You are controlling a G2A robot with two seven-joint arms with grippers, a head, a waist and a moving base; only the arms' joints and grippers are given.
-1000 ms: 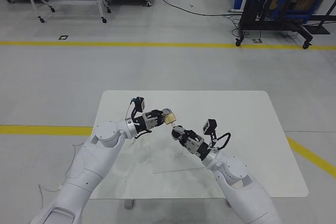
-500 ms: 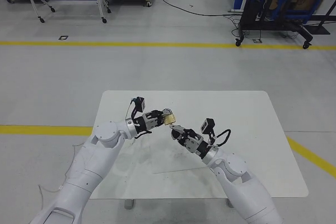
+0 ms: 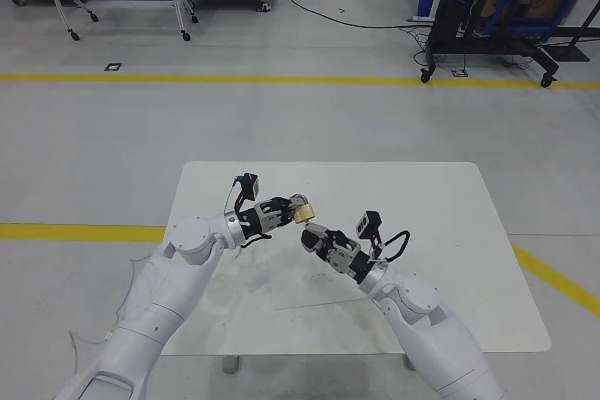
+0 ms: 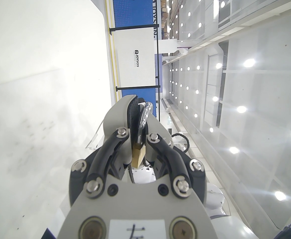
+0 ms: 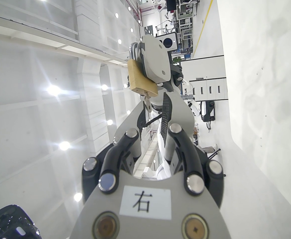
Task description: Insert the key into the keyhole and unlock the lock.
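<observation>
Closed in on the brass padlock (image 3: 304,210) over the last second with the right gripper (image 3: 313,238), part open at the key (image 5: 147,101). Kept the left gripper (image 3: 296,208) steady, clamped around the padlock and holding it up over the white table (image 3: 450,200). Seems to have the key in the keyhole, depth unclear; key let go, turning not yet done. Beyond, grey floor with a yellow line (image 3: 280,78) and a dark wheeled cart (image 3: 485,45).
</observation>
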